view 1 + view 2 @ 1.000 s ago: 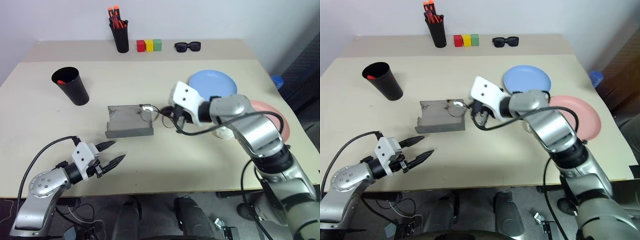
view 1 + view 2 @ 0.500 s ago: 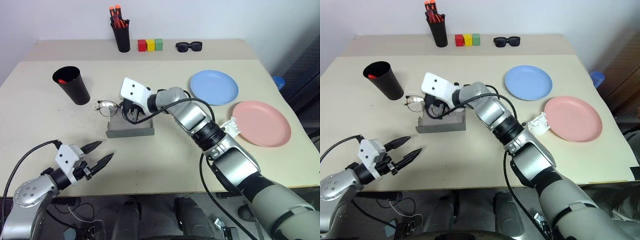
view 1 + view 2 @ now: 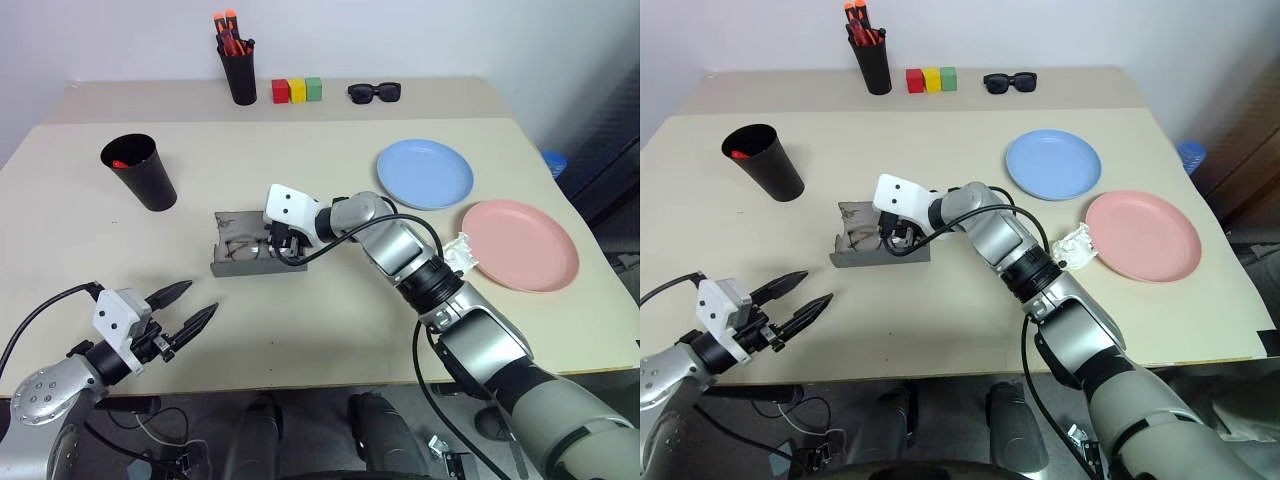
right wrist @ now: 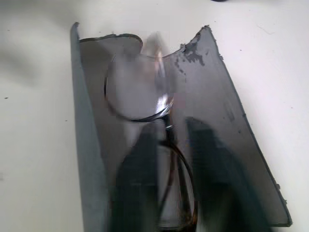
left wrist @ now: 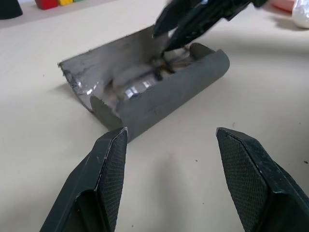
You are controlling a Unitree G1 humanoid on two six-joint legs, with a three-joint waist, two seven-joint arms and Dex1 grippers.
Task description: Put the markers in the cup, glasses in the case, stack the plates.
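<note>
Bright, even light; right wrist view blurred.

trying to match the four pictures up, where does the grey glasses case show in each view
Left eye view: the case lies open at centre-left of the table, under the right tool.
Right eye view: the case sits left of centre, below and right of the black cup.
Left wrist view: the case lies in the upper middle.
Right wrist view: the case spans the frame.
Shared landmark: the glasses lying inside it.
</note>
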